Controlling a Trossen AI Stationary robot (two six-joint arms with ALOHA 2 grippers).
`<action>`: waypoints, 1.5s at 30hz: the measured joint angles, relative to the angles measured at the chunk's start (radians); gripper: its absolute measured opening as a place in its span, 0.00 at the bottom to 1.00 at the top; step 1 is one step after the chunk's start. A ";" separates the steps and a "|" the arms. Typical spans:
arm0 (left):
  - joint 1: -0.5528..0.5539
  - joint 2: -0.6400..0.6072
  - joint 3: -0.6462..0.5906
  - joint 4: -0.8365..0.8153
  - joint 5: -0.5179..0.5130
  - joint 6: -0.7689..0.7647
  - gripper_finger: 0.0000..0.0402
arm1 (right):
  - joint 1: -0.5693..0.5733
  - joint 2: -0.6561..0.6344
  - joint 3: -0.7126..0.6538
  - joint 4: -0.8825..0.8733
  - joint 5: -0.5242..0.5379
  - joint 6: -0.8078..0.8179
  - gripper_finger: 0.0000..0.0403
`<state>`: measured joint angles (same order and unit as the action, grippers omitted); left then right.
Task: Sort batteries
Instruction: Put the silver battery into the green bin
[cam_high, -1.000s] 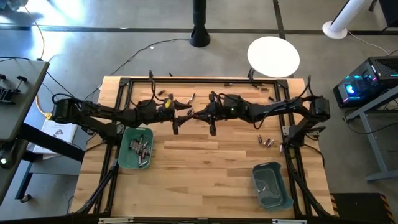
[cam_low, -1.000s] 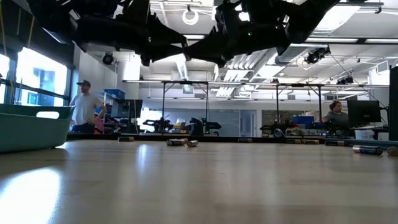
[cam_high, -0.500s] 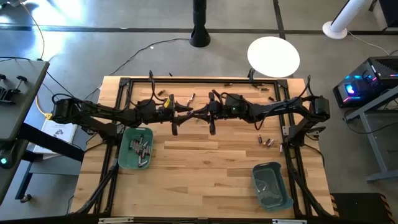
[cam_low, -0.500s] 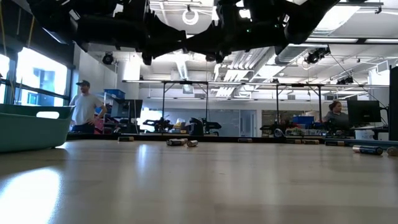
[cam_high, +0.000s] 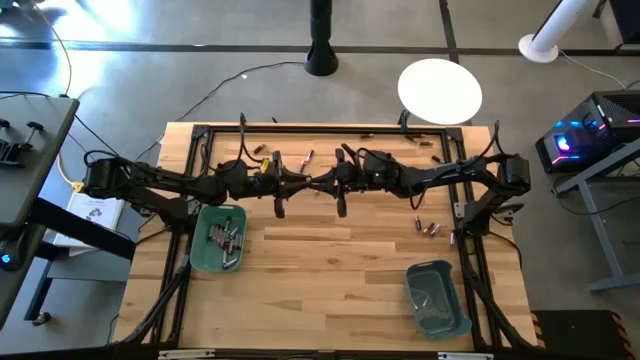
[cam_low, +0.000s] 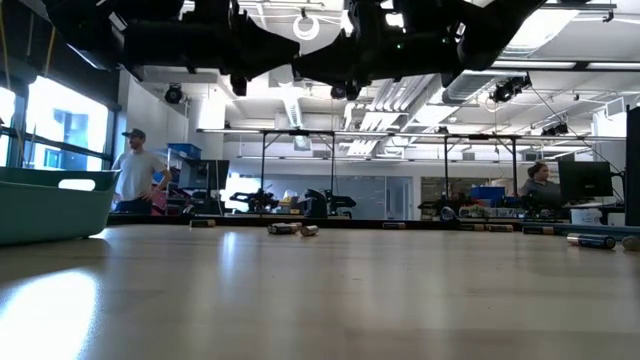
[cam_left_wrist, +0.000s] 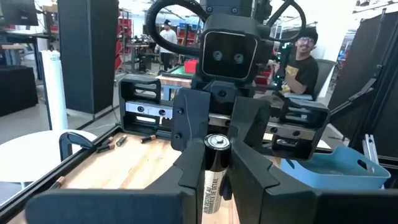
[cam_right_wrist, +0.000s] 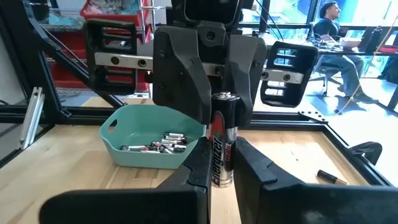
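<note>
Pale wooden bench (cam_high: 330, 270) seen from above, with two dark arms stretched in from the left and right edges and meeting nose to nose above the middle, towards the far edge.

Left gripper (cam_high: 303, 180) and right gripper (cam_high: 320, 183) raised well off the wood, tip to tip. Pinched between them, one black and silver battery (cam_right_wrist: 222, 146), upright in both wrist views. Right fingers narrow and clamped on its lower half. Left fingers drawn in close on the other end, seemingly gripping it too, though hard to confirm full contact from these angles.

Near the left edge, a teal bin (cam_high: 200, 245) holding a heap of sorted batteries (cam_high: 225, 238). Near the front right corner, a blue-grey bin (cam_high: 412, 290), contents hard to make out. Loose batteries (cam_high: 428, 228) lying by the right edge, more strewn along the far edge (cam_high: 262, 152).

Step in hand, by judgement: a mid-air handover of a single battery from one arm to the other, probably right to left.

Next move, by judgement: make sure the left grip is firm, then ease the right jaws open, draw back straight along the battery without knocking it, and carry it to the teal bin.
</note>
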<state>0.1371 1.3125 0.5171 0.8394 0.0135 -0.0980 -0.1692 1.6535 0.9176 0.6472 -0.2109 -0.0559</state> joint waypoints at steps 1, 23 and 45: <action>0.000 0.000 0.000 0.000 0.000 -0.001 0.12 | 0.000 0.000 0.000 0.000 -0.001 0.000 0.06; 0.000 0.033 0.000 0.046 0.014 0.011 0.11 | 0.000 0.001 0.000 0.013 -0.003 0.013 0.06; -0.124 -0.093 0.378 -1.248 -0.331 0.007 0.09 | -0.141 -0.050 0.002 -0.305 0.004 0.054 0.58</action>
<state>0.0136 1.2194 0.8949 -0.4084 -0.3171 -0.0914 -0.3103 1.6035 0.9192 0.3422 -0.2071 -0.0020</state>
